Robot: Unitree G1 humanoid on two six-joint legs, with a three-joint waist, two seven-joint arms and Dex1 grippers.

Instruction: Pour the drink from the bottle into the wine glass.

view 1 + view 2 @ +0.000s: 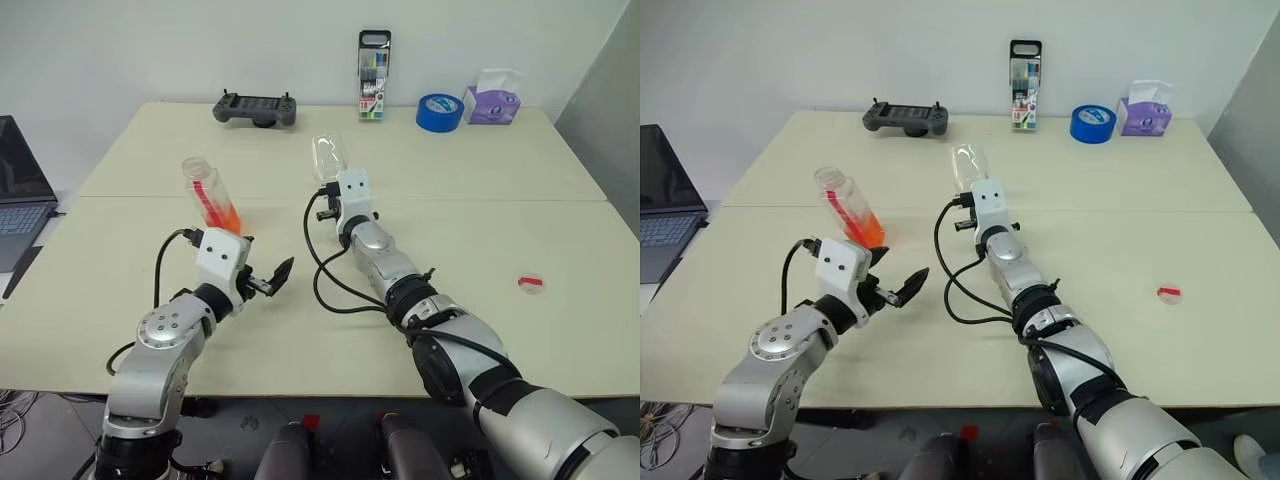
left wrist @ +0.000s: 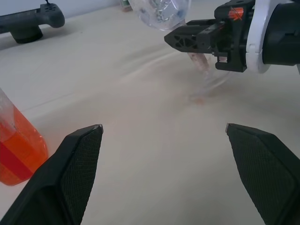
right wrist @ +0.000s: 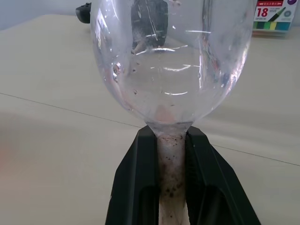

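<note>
The bottle (image 1: 208, 192) stands uncapped on the table, with the orange drink (image 1: 226, 217) in its lower part. My left gripper (image 2: 161, 126) is open and empty, just in front of the bottle and to its right, apart from it; one finger (image 1: 280, 272) shows in the head view. The wine glass (image 1: 327, 158) is clear and holds no drink. My right gripper (image 3: 171, 135) is shut on its stem (image 3: 171, 164), holding the glass upright over the middle of the table, to the right of the bottle.
A game controller (image 1: 255, 108), a marker pack (image 1: 374, 75), a blue tape roll (image 1: 439, 111) and a tissue box (image 1: 492, 100) line the far edge. A laptop (image 1: 20, 190) sits at the left. A small red-and-white cap (image 1: 531, 283) lies at the right.
</note>
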